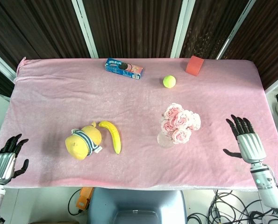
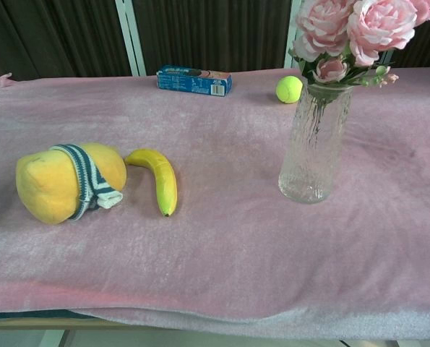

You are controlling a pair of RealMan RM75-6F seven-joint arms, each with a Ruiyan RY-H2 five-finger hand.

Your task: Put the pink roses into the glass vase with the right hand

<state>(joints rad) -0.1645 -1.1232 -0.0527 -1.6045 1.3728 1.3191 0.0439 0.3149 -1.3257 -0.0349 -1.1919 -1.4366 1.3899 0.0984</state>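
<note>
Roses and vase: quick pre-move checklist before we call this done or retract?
1. Pink roses seated in glass vase, stems inside: ok.
2. Vase upright on the pink tablecloth: ok.
3. Right hand apart from the flowers, fingers spread, holding nothing: ok.
4. Left hand at the table's near left corner, holding nothing: ok.
5. Banana and tennis ball apart from the vase: ok.
6. Water in the vase: cannot tell.
</note>
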